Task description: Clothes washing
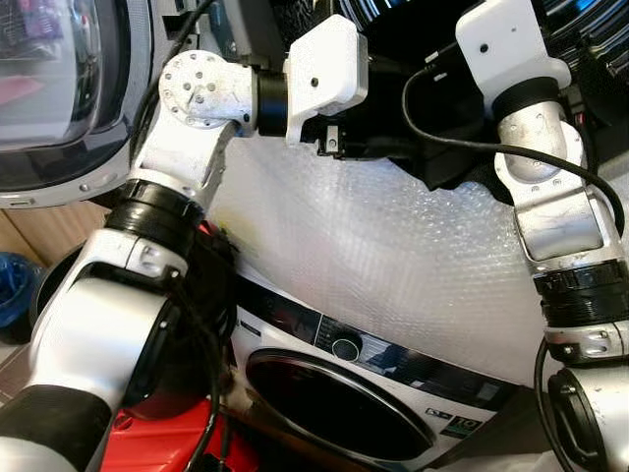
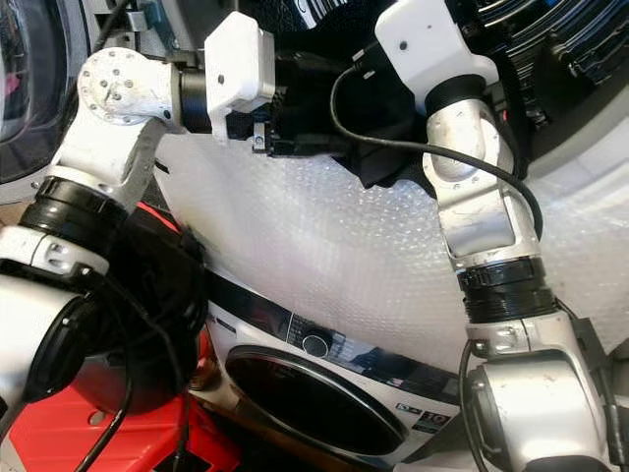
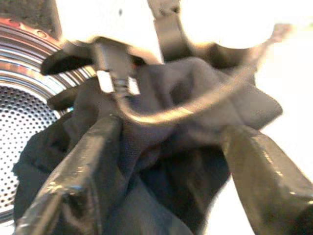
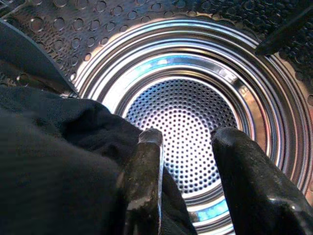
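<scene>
Fabric is the worry at this moment. Starting on my left: my left gripper [image 3: 161,161] has its two black fingers [image 3: 73,176] spread apart, with a dark garment [image 3: 161,147] bunched between and just ahead of them; the cloth lies against the inner face of one finger, but I am not clamped on it. Beyond the garment sits the perforated steel drum [image 4: 195,117] of the upper washing machine. A thin cable [image 3: 195,105] from my other arm crosses in front of the fingers, touching or very near the cloth.

Moving right: my right gripper [image 4: 188,181] reaches into the drum mouth, fingers apart, with nothing between them except the view of the drum's back wall. The same garment is heaped just beside its left finger.

Below my arms, a bubble-wrapped surface [image 1: 393,256] slopes down to a second washing machine [image 1: 373,383] with its door closed.

What could go wrong, as I judge it: since neither gripper is closed on the garment, a push could let it slide back out over the drum lip and down the bubble wrap. If I close my left fingers now, I might pinch the cable with the cloth. My two wrists are also crowded close together at the opening, so a careless move could knock them together.
</scene>
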`<state>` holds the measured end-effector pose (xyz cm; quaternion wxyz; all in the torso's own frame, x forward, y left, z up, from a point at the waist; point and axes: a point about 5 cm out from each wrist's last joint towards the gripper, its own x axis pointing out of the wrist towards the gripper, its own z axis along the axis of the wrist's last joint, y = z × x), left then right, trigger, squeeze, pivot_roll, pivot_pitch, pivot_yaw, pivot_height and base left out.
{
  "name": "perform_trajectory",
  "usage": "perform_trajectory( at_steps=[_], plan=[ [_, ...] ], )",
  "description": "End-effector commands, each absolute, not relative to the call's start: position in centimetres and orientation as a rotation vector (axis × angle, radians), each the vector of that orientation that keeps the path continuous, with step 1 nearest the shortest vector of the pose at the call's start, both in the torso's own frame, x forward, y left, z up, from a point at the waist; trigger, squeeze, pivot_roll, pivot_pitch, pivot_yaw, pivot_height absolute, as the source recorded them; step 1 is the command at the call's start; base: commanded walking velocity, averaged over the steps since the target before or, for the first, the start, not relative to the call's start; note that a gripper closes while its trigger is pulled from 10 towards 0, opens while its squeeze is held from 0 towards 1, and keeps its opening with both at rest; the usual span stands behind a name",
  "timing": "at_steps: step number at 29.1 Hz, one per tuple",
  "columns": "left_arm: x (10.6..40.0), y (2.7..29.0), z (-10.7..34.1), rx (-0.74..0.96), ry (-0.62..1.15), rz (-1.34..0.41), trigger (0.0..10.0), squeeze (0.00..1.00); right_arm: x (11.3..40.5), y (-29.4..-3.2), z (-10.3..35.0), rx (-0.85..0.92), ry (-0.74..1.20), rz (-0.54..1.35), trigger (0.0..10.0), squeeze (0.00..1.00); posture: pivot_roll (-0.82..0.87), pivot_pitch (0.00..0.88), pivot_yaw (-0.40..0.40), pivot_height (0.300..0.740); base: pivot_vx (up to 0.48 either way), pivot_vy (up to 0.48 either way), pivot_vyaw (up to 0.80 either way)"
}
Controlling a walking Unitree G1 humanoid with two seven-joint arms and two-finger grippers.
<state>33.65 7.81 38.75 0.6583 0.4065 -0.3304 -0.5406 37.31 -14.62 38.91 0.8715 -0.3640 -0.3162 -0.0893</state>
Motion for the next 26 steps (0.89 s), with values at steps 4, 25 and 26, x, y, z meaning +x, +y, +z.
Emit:
perform_trajectory(
  at_steps=[4,25,26],
  plan=[
    [31.1,8.2,37.5,0.883,-0.742,-1.324,10.0,0.00,37.1,-15.0,40.6,-0.735,-0.730,-0.279,10.0,0.00,0.11,0.154,-0.069,0.740,0.000,0.000,0.00],
    [26.6,11.2,28.7,0.756,-0.365,-1.379,10.0,0.00,30.5,-17.0,42.2,-0.350,-0.982,0.363,10.0,0.00,0.13,0.181,-0.092,0.740,0.000,0.000,0.00],
    [26.6,11.2,28.7,0.756,-0.365,-1.379,10.0,0.00,30.5,-17.0,42.2,-0.350,-0.982,0.363,10.0,0.00,0.13,0.181,-0.092,0.740,0.000,0.000,0.00]
  ],
)
